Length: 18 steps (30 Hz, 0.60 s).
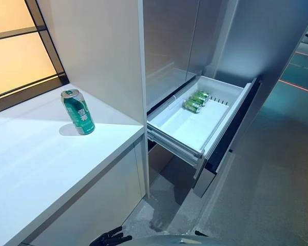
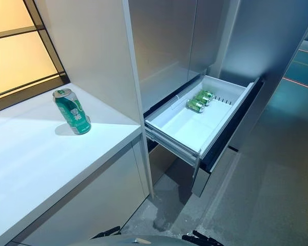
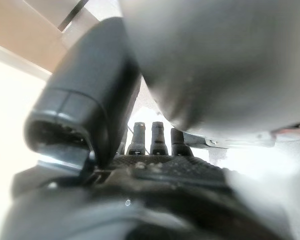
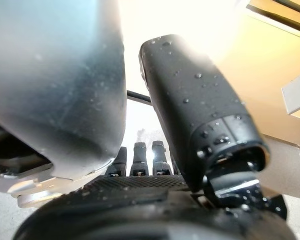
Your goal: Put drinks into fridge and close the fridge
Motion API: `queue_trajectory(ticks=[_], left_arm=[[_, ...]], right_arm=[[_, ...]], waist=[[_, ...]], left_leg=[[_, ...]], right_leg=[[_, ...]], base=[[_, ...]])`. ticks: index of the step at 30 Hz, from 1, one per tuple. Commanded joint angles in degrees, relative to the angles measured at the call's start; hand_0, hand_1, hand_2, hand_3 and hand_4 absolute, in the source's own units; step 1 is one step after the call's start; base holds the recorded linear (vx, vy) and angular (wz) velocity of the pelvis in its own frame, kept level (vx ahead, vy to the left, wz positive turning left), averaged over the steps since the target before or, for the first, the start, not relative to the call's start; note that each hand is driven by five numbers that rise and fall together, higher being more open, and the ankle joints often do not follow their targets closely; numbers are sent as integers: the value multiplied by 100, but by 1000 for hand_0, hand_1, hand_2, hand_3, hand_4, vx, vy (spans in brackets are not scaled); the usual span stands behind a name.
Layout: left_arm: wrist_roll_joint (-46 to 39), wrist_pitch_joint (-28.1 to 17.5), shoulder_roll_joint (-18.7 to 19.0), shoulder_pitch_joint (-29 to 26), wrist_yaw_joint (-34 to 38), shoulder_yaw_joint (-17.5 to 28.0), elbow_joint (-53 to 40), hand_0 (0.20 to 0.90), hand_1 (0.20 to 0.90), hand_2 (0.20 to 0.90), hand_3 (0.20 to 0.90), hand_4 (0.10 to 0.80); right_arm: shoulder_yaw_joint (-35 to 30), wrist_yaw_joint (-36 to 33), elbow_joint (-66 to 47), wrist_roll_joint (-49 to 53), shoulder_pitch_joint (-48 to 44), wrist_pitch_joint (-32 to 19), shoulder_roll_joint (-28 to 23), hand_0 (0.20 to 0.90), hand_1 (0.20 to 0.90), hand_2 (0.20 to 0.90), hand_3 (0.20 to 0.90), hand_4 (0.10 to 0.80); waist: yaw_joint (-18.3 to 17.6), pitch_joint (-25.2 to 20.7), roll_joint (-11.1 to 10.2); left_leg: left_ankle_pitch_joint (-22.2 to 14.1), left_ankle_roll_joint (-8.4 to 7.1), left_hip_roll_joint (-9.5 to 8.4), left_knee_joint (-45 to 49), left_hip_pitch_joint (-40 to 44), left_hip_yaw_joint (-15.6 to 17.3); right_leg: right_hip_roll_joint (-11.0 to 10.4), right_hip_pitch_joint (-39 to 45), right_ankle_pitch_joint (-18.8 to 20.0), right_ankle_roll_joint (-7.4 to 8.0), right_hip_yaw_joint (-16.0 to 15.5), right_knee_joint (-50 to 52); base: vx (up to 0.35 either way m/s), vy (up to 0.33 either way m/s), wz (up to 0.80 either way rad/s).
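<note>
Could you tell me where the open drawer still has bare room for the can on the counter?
The drawer is bare across its near and middle floor, between the front wall and the three cans. Only the far end is crowded. The can stands alone on the counter, with free room all round it.

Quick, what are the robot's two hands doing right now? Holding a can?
Left hand: open, fingers straight, holding nothing.
Right hand: open too, holding nothing.
The green can stands alone on the counter.

Glossy metal can [image 1: 78, 111], matt countertop [image 1: 36, 159]
</note>
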Motion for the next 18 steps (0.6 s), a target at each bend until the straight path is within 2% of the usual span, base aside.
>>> queue_trajectory(ticks=[1, 4, 13, 18], left_arm=[[-42, -159, -238, -297, -160, 33, 240, 900, 900, 900, 900, 800], [-23, -377, -220, -309, -55, 3, 218, 900, 900, 900, 900, 800], [44, -549, -215, -339, 29, -25, 191, 900, 900, 900, 900, 800], [442, -1193, -149, -400, 176, -157, 52, 900, 900, 900, 900, 800]], right_arm=[[13, 172, 208, -84, -305, -9, 199, 900, 900, 900, 900, 800], [15, 156, 247, -149, -331, -32, 164, 900, 900, 900, 900, 800], [2, 157, 306, -222, -391, -57, 122, 900, 900, 900, 900, 800], [34, 142, 307, -301, -431, -37, 66, 900, 900, 900, 900, 800]], waist=[[181, 243, 203], [187, 254, 218], [211, 263, 223], [205, 265, 243]], left_leg=[[-951, 238, -171, 108, 459, 358], [-951, 241, -172, 111, 454, 370], [-953, 247, -178, 120, 457, 359], [-947, 241, -183, 118, 458, 355]], right_leg=[[-208, -574, 525, 352, -320, 119], [-208, -577, 522, 353, -328, 122], [-205, -569, 517, 337, -347, 132], [-200, -574, 516, 340, -336, 137]], base=[[0, 0, 0], [0, 0, 0], [0, 0, 0], [0, 0, 0]])
